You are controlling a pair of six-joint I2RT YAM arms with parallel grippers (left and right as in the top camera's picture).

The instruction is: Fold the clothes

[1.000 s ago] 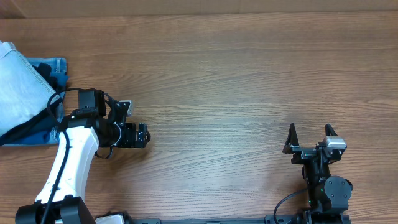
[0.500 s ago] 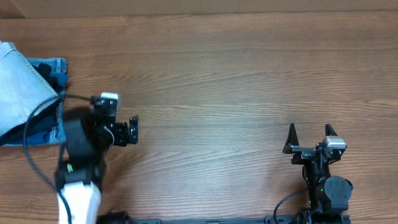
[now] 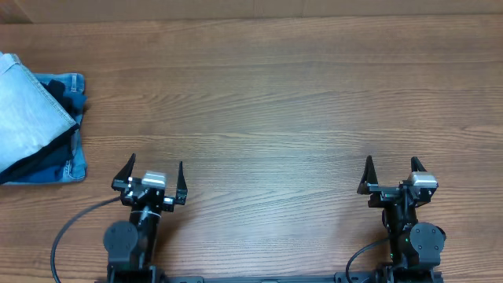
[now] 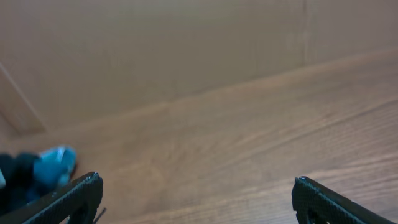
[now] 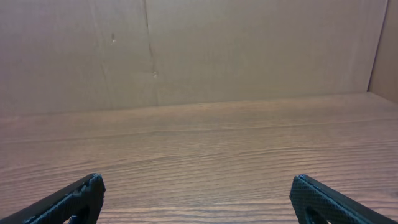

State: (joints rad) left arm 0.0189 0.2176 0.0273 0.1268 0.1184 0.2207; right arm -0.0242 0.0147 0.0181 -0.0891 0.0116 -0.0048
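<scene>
The clothes (image 3: 27,106), pale denim shorts, lie folded at the far left edge of the desk (image 3: 299,94), on top of darker blue denim (image 3: 69,163). The left claw (image 3: 156,161) was beside that pile a second ago and has risen and turned to point forward, spread and empty. The right claw (image 3: 391,161) has not moved and is also spread. The folding looks finished.

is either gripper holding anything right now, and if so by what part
Nothing is held: the left gripper and right gripper are both open and empty, away from the clothes.
</scene>
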